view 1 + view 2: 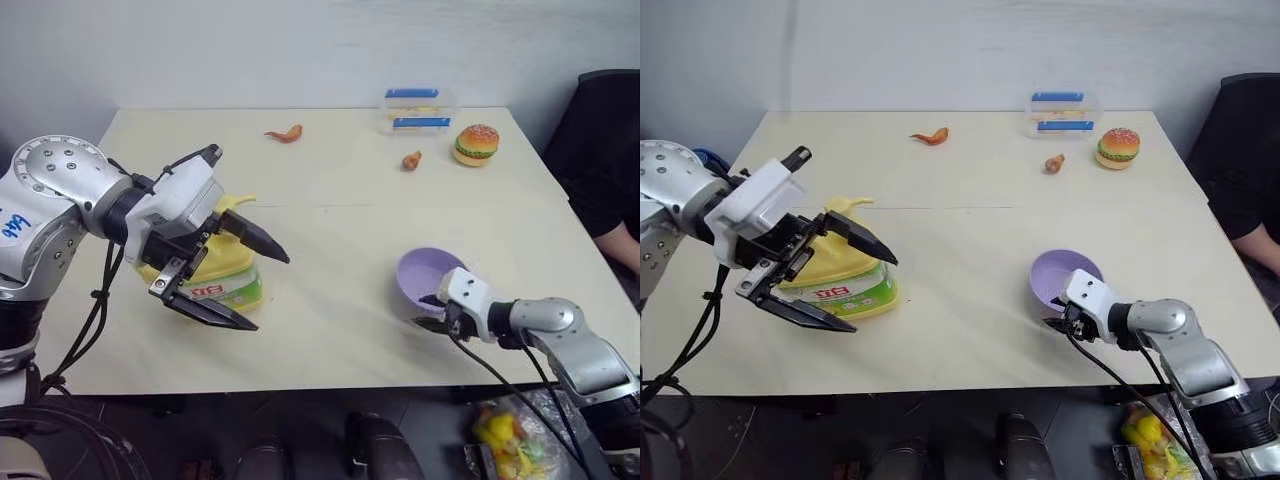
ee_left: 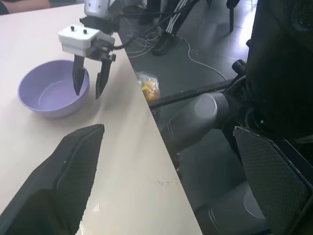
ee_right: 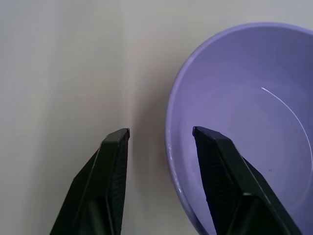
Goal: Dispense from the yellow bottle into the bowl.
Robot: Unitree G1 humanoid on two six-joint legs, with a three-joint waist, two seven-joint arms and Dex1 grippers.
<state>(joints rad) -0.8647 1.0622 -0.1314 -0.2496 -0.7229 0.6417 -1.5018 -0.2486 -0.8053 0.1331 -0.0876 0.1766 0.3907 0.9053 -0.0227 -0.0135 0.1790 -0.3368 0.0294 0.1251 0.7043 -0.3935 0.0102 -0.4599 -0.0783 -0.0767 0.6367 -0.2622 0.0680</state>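
The right gripper (image 3: 161, 134) is seen with its fingers parted across the near rim of the bowl (image 1: 425, 275), one finger inside and one outside, not clamped. The left gripper (image 1: 252, 285) is spread wide in front of the yellow bottle (image 1: 845, 275), which stands upright on the table (image 1: 330, 200), well apart from the bowl.

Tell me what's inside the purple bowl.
The bowl looks empty: its smooth lavender inner wall is bare. One finger of the right gripper reaches inside over the rim, the other stays outside. The finger hides a strip of the inner wall.
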